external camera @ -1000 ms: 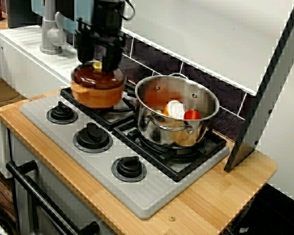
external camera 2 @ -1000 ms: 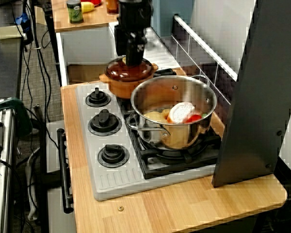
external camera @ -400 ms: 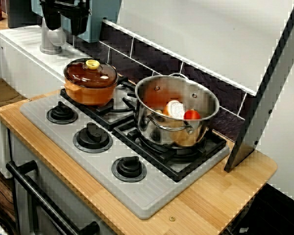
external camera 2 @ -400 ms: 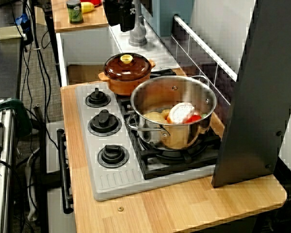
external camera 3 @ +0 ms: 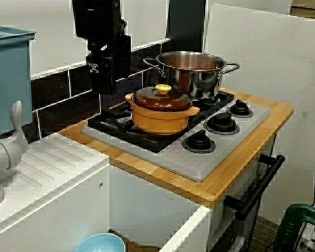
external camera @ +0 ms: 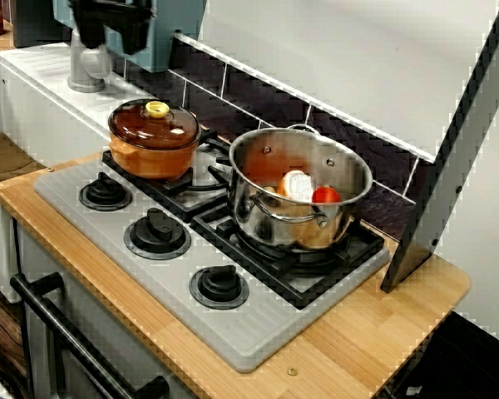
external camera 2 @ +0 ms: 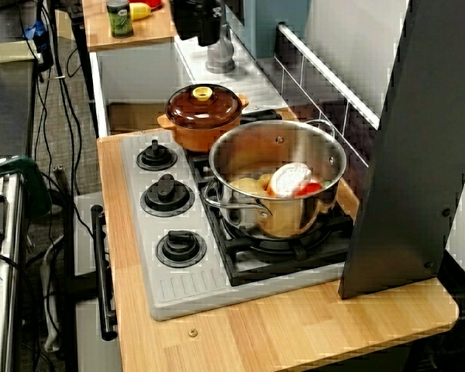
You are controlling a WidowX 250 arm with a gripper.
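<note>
Your gripper (external camera 3: 111,79) is matte black all over, built from squared, boxy blocks with hard edges. In the view from the sink side, a broader housing (external camera 3: 97,18) sits at twelve o'clock above two flat slab fingers (external camera 3: 101,73). A small white marking (external camera 3: 93,66) shows at nine o'clock on the nearer finger.

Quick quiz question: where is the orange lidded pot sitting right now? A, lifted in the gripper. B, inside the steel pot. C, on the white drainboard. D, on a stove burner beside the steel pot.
D: the orange lidded pot rests on a burner grate of the stove, next to the steel pot, while the gripper hangs higher up, apart from it.
</note>
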